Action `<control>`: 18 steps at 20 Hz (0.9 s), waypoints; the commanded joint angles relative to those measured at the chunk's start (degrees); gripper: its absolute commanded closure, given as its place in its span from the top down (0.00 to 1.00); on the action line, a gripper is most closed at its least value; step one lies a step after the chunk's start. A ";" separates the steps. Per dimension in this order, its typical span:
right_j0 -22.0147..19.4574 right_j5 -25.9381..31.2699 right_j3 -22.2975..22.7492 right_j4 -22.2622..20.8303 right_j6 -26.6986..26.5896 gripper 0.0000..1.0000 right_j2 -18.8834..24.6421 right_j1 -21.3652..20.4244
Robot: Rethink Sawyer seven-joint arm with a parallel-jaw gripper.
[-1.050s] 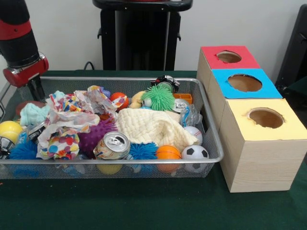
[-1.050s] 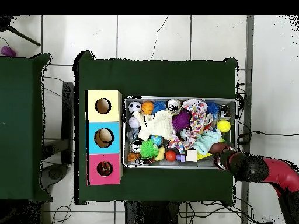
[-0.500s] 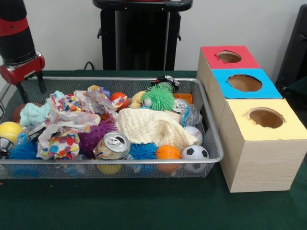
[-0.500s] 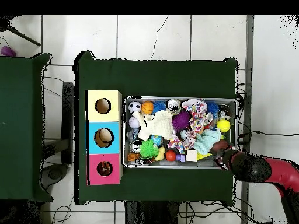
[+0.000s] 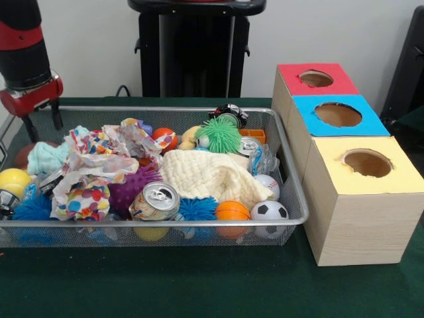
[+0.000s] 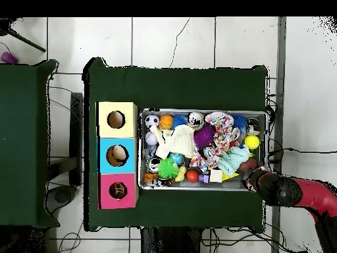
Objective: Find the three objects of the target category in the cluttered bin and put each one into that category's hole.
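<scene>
A wire mesh bin [image 5: 165, 222] holds a jumble of toys: a soccer ball [image 5: 269, 212], an orange basketball [image 5: 232, 211], a baseball [image 5: 267, 184], a yellow ball [image 5: 13, 179], a drink can [image 5: 155, 201], spiky balls in green [image 5: 218, 134] and purple [image 5: 129, 192], and crumpled cloths. Beside it stand three wooden boxes, each with a hole: red [image 5: 331, 83], blue [image 5: 371, 122] and yellow [image 5: 404, 175]. My gripper [image 5: 43, 122] hangs open and empty above the bin's far left corner, over a brown ball beside a mint cloth [image 5: 45, 158]. From overhead the gripper [image 6: 250, 176] sits at the bin's lower right corner.
A cream waffle cloth [image 5: 209, 175] covers the bin's middle, and a patterned cloth [image 5: 99, 156] lies heaped to its left. The bin's rim [image 6: 204, 111] stands clear of the green table. In the overhead view a pale round thing shows in the blue box's hole [image 6: 117, 155].
The gripper has risen a little and shifted left from a second ago, and opened fully. Nothing in the bin has moved.
</scene>
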 commanded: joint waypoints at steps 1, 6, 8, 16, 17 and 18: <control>5.91 -9.91 -1.99 1.90 29.07 1.00 -11.52 -1.39; 8.93 -14.62 -3.10 6.34 36.27 1.00 -17.85 -1.06; 9.83 -16.79 -2.79 8.03 38.51 1.00 -19.80 -1.49; 13.68 -17.39 -4.53 14.37 44.99 1.00 -25.70 -0.61; 14.39 -17.38 -4.54 15.46 46.75 1.00 -26.76 -0.70; 14.70 -17.99 -3.95 16.17 48.17 1.00 -27.77 -1.00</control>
